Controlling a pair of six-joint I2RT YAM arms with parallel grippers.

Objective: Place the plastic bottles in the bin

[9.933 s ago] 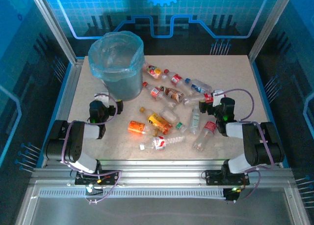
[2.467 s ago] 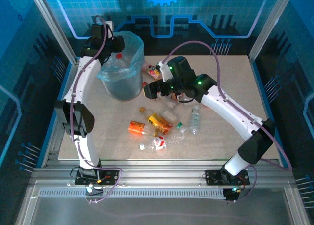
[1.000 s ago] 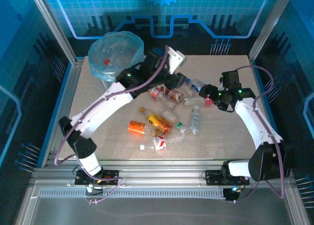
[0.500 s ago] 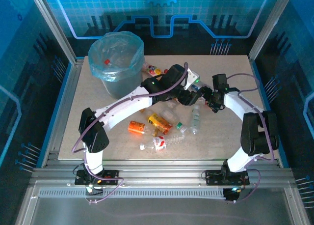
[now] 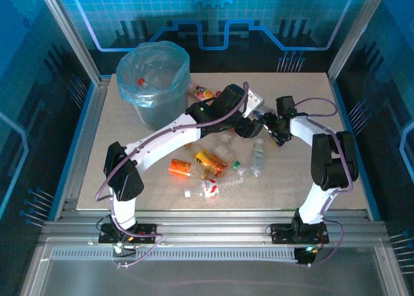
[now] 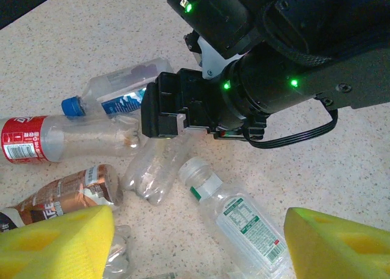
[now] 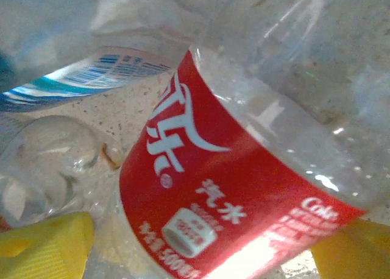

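The plastic bottles [image 5: 210, 159] are strewn on their sides across the middle of the speckled table [image 5: 304, 179]. The bin [image 5: 153, 83] is stood at the upper left of the top view, and a red-capped bottle [image 5: 140, 81] is seen inside it. In the right wrist view a red-labelled bottle [image 7: 244, 194] is framed between the yellow pads of the right gripper [image 7: 201, 242], which are spread wide; contact cannot be told. The left gripper [image 6: 200, 227] is likewise spread apart, above a clear bottle with a green and white label [image 6: 241, 221]. A crushed clear bottle [image 6: 152, 169], a blue-capped bottle [image 6: 116, 90] and a brown-labelled bottle [image 6: 61, 194] are seen at the left of the left wrist view.
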